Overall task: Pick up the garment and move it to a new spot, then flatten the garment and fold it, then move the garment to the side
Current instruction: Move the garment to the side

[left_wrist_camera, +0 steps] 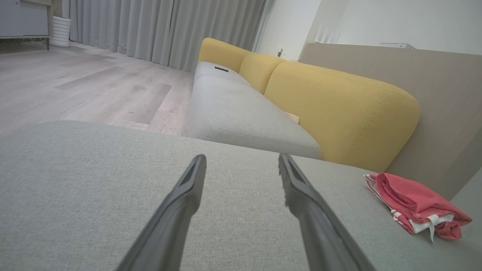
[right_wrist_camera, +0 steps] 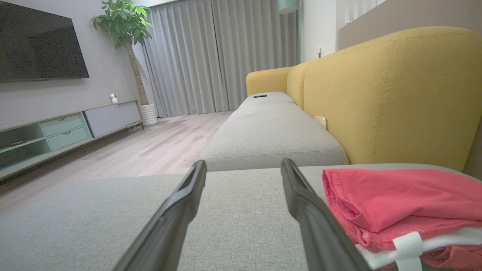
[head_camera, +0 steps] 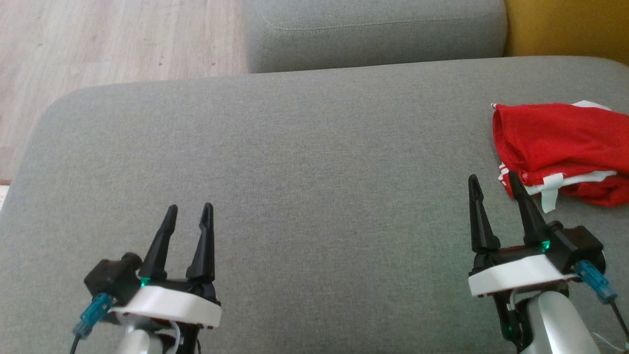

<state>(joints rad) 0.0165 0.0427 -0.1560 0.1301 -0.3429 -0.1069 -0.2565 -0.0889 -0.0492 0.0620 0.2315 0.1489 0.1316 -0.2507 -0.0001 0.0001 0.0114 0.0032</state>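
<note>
Head view: the left tool and the right tool hover low over a wide grey sofa seat, each with its two dark fingers spread and nothing between them. The garment, red with white trim, lies folded in a compact bundle at the seat's right edge, just beside the right tool's outer finger; whether the two touch cannot be told. A second grey seat, a yellow backrest and a pale wood floor lie beyond. Left wrist view: the left tool stands open above bare grey fabric, with the garment well apart at the right, near the foot of the yellow backrest; grey curtains close the far wall. Right wrist view: the right tool is likewise spread and empty, the garment close against its right-hand finger. A white tab hangs from the bundle's edge, any print on it too small to read. A television, a low cabinet and a potted plant stand at the left.
</note>
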